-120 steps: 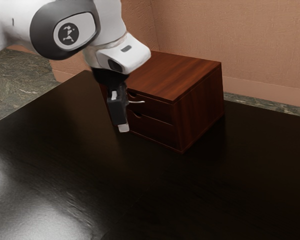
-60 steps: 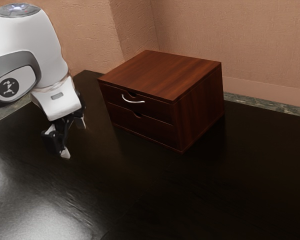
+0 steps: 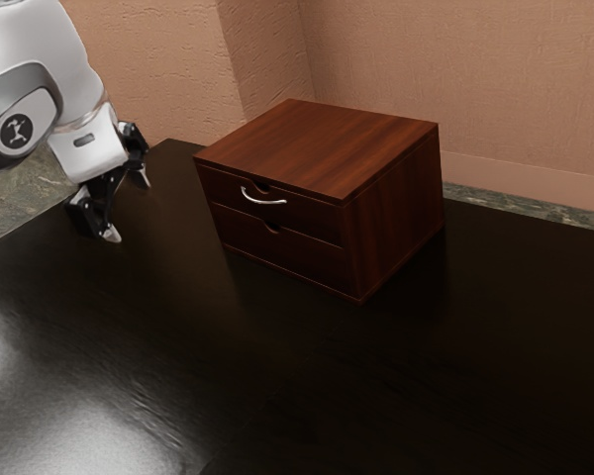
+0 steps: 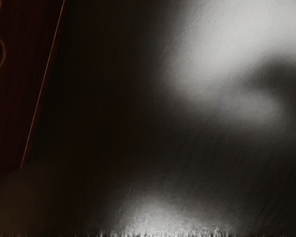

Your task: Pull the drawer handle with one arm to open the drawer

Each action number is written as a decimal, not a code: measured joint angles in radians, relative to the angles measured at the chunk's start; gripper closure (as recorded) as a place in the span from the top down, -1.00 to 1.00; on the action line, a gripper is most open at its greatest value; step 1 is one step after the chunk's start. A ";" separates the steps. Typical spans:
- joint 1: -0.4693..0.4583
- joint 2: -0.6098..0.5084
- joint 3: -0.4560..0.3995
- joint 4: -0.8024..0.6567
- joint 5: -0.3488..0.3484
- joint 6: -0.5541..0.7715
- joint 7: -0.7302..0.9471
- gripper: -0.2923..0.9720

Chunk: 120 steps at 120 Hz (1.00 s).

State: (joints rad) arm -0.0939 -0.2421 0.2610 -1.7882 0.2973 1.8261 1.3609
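A dark wooden two-drawer cabinet stands on the black table. Its upper drawer carries a curved silver handle, and the drawer front sits flush with the cabinet. The lower drawer is flush as well. My gripper hangs far off toward the exterior view's left, low over the table near its edge. It is open, with nothing between its white-tipped fingers. In the wrist view a slice of the cabinet's front appears beside the glossy table.
A grey stone floor lies past the table's edge below the arm. Salmon walls stand behind the cabinet. Bare tabletop stretches between my gripper and the cabinet and across the whole near side.
My arm has swung away from the cabinet's front to the exterior view's left, then risen a little. The drawers and handle have not moved.
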 joint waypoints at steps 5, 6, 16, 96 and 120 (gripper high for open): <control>-0.001 0.021 0.010 0.022 -0.001 0.006 0.011 0.54; -0.002 0.024 0.015 0.026 -0.002 0.008 0.013 0.54; 0.001 0.042 0.048 0.041 -0.006 0.023 0.031 0.54; 0.131 0.304 0.144 0.316 -0.177 0.078 0.171 0.54; 0.143 0.352 0.123 0.354 -0.249 0.096 0.208 0.54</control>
State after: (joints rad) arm 0.0494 0.1100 0.3842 -1.4344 0.0479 1.9224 1.5685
